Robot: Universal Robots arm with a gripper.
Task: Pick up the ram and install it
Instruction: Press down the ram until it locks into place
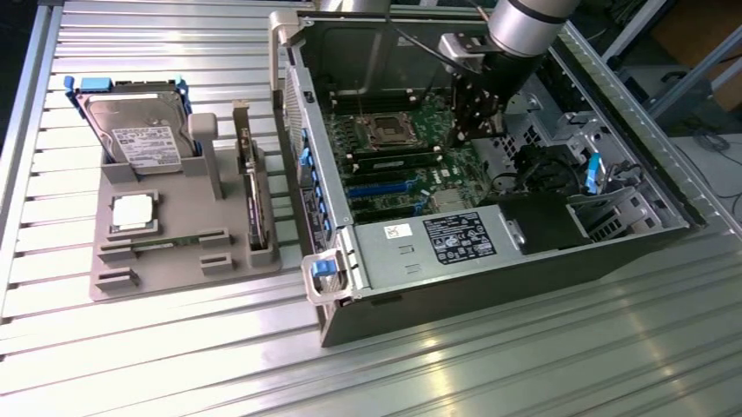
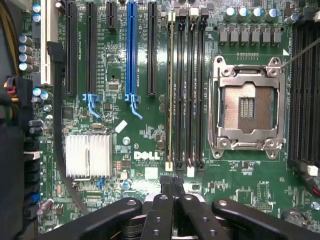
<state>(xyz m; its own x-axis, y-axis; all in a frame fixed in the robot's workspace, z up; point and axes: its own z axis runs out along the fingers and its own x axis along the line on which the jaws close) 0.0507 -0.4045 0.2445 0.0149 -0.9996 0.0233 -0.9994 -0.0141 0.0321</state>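
With its fingers point(image 2: 172, 187) closed and empty above the green motherboard point(image 2: 145, 140), the thin green ram stick point(image 1: 174, 242) waits on the grey tray point(image 1: 162, 282), so descending risks striking the black memory slots point(image 2: 187, 95)

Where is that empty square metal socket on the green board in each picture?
Exterior view: the socket is inside the open computer case, towards its far end.
Wrist view: the socket lies between two banks of long black slots.
Shared landmark: a long blue slot on the same board.
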